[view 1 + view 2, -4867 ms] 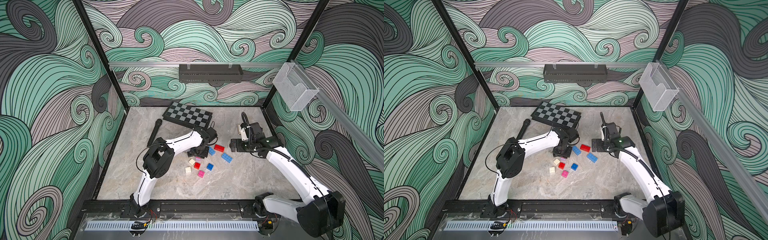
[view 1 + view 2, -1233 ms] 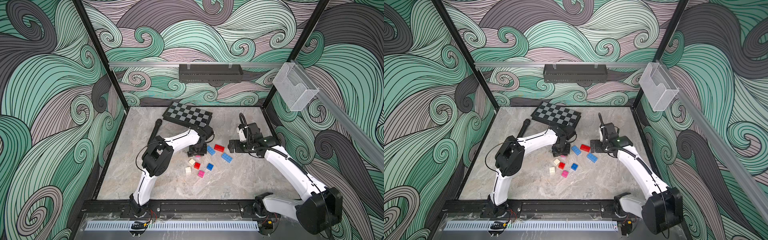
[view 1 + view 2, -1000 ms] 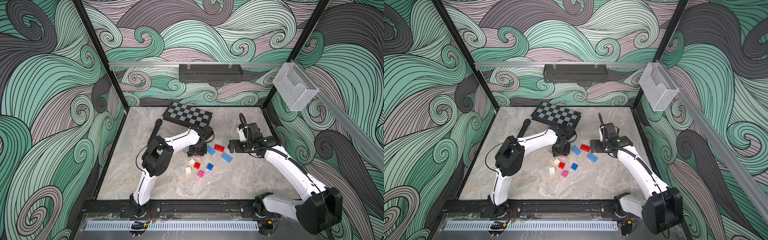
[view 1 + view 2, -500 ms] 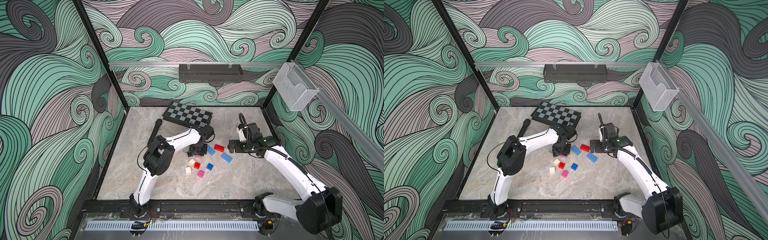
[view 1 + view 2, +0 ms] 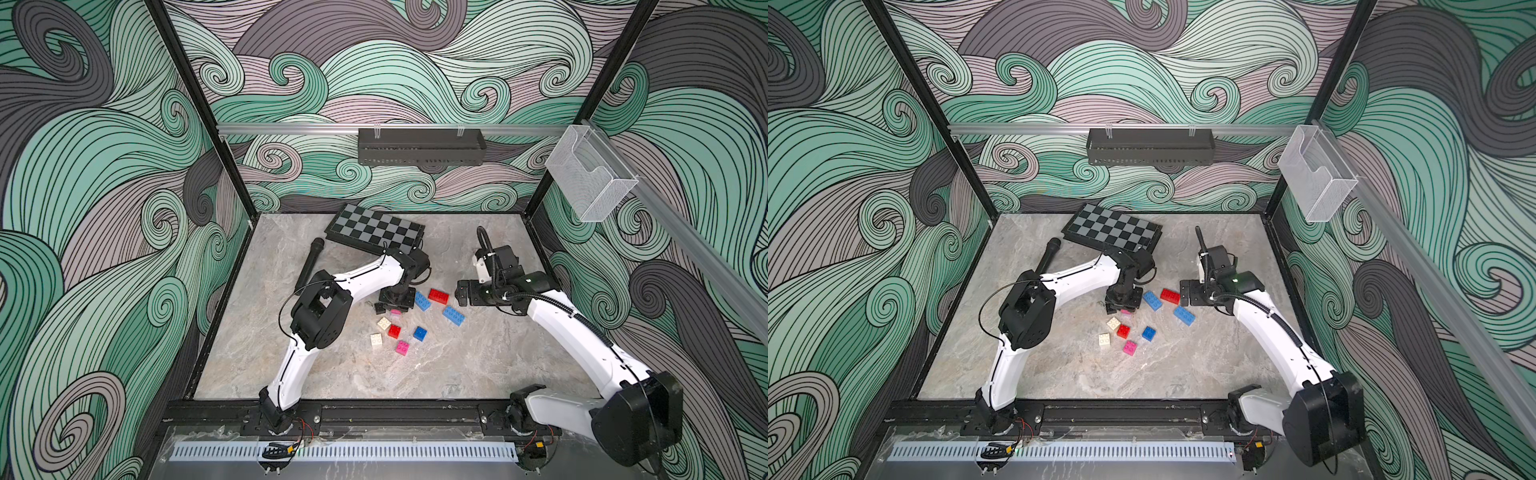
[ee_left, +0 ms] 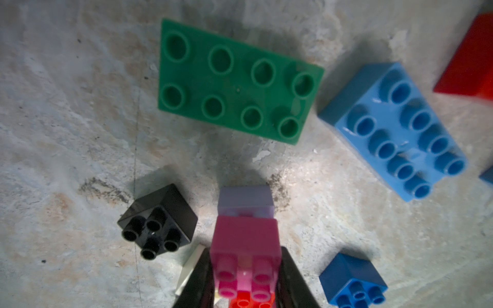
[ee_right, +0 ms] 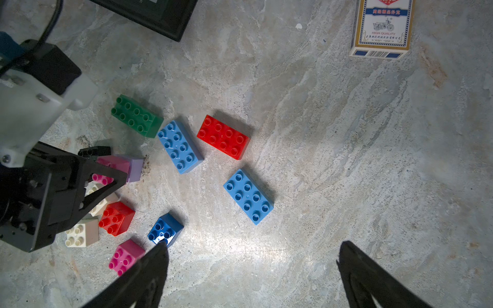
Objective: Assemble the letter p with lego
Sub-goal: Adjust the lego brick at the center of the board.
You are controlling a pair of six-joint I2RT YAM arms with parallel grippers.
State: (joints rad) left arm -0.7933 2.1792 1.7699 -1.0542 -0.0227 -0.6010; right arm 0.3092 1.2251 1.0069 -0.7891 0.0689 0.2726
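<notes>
My left gripper is shut on a pink brick stacked on a lilac brick; the lilac end is at the tabletop, contact unclear. In both top views this gripper hides most of the stack. Around it lie a green oblong brick, a black square brick and a light blue oblong brick. My right gripper stands open above bare table, to the right of the lego. Near it lie a red oblong brick, a second light blue oblong brick and a dark blue square brick.
Small red, cream and pink bricks lie in front of the left gripper. A checkered board and a black microphone lie behind it. A card box lies at the back right.
Since the oldest frames the left gripper has shifted slightly left with its bricks. Over the last second only the left elbow moved a little. The right arm has stayed put.
</notes>
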